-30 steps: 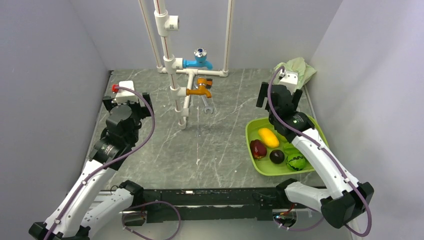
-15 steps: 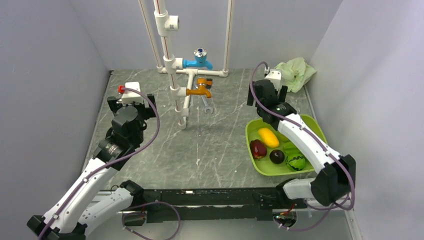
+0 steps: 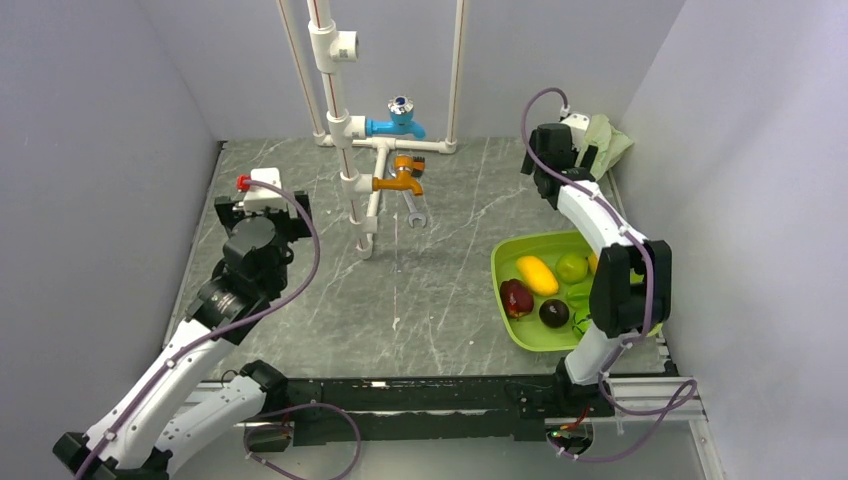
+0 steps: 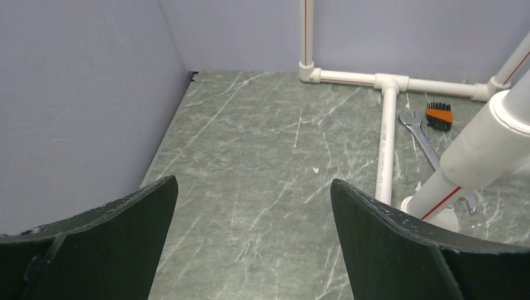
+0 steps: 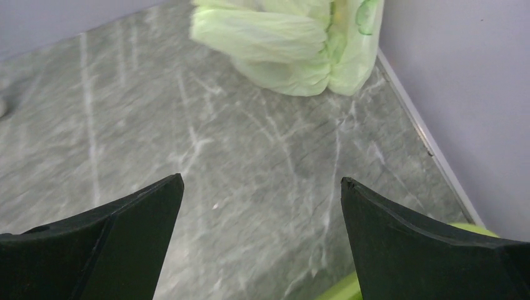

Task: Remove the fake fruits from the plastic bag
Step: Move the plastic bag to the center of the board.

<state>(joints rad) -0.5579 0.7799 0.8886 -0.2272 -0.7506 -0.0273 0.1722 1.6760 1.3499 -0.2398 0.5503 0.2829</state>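
Observation:
The plastic bag (image 3: 610, 139) lies crumpled and pale green in the back right corner; in the right wrist view the plastic bag (image 5: 284, 40) fills the top. My right gripper (image 3: 566, 146) hovers just left of it, open and empty; in its own view the right gripper (image 5: 261, 181) spans bare table short of the bag. Fake fruits rest in the lime tray (image 3: 512, 250): a yellow one (image 3: 536, 274), a dark red one (image 3: 516, 297), a dark purple one (image 3: 554, 313) and a green one (image 3: 572, 266). My left gripper (image 3: 262, 197) stands open at the left, the left gripper (image 4: 253, 184) holding nothing.
White pipework (image 3: 345, 130) with a blue tap (image 3: 398, 120) and an orange tap (image 3: 400, 178) rises at the back centre. A wrench (image 4: 417, 131) and an orange bit holder (image 4: 439, 116) lie by the pipes. Grey walls enclose three sides. The tray's rim (image 5: 340, 289) shows below my right fingers.
My right arm has come down at the back right, near the bag, uncovering a green fruit. The left arm shifted slightly, then held still.

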